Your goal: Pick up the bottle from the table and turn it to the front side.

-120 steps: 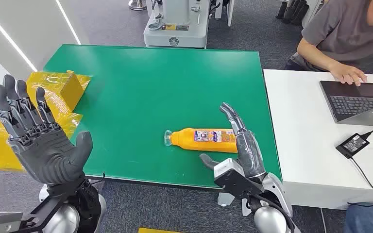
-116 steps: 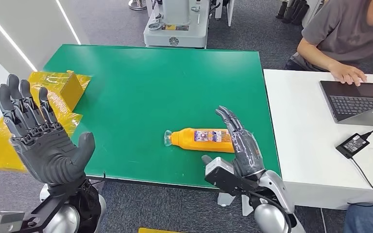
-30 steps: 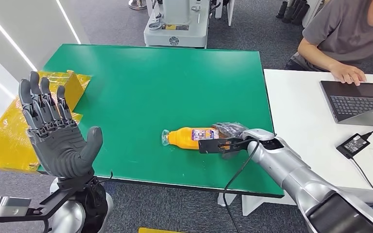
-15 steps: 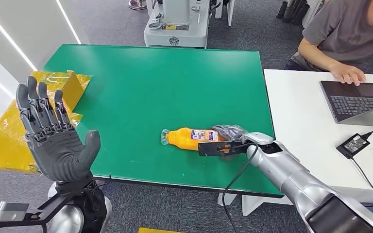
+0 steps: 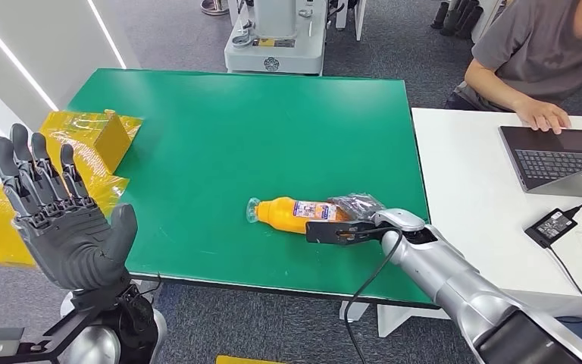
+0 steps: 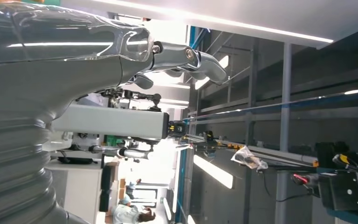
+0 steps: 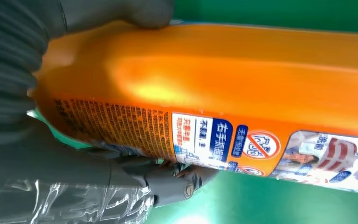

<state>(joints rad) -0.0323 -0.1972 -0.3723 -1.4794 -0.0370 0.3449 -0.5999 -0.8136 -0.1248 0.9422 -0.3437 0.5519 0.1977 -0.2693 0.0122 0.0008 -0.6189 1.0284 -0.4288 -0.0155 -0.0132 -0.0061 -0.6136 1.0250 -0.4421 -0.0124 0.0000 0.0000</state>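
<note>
My right hand is wrapped around the base end of the orange bottle, fingers and thumb clamped on it; the bottle lies on its side on the green table, at about five o'clock from the table's middle, cap pointing toward nine o'clock; my left hand is raised off the table's near-left corner, palm up, fingers spread, holding nothing.

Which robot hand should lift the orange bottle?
The right hand: it already grips the orange bottle lying on the green table. The left hand is raised, open, off to the side.
</note>
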